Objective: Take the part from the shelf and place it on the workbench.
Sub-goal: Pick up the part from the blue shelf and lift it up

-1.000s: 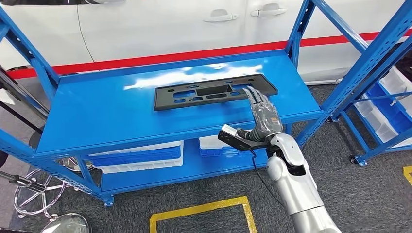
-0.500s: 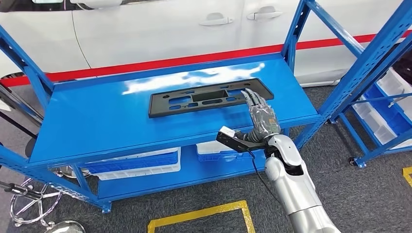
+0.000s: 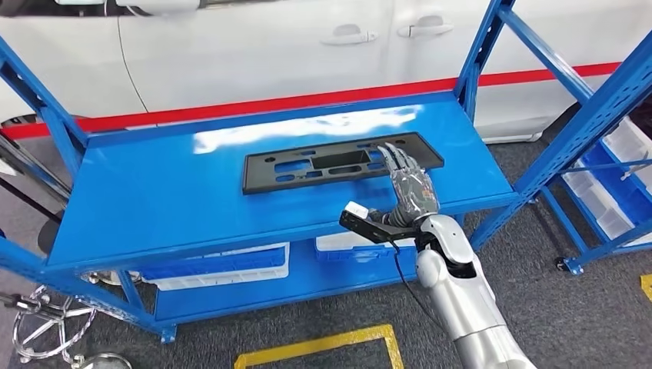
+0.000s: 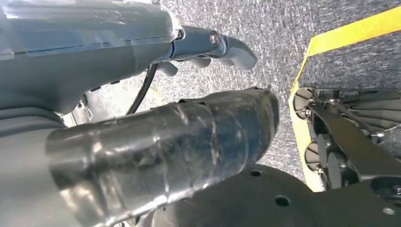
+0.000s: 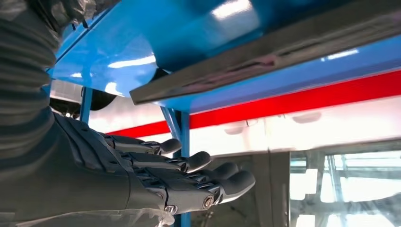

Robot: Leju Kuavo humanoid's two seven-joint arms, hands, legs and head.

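The part [image 3: 323, 163] is a long black flat plate with cut-outs, lying flat on the top board of the blue shelf [image 3: 169, 192]. My right hand [image 3: 407, 181] reaches in over the shelf's front edge, fingers stretched out above the part's right end. In the right wrist view the fingers [image 5: 189, 165] are straight and spread, with a gap between them and the part's dark edge [image 5: 265, 61]; nothing is held. My left hand [image 4: 189, 142] hangs by the floor, thumb [image 4: 227, 45] and dark fingers apart, holding nothing.
A white car with a red stripe [image 3: 269, 46] stands right behind the shelf. Blue uprights [image 3: 480, 46] frame the top board. White and blue bins [image 3: 223, 261] sit on the lower level. Another blue rack [image 3: 607, 169] stands to the right. Yellow floor tape [image 3: 315, 346] lies in front.
The whole picture has shifted a little, so the camera moved. My right hand stays stretched over the part's right end, holding nothing. The part lies where it was.
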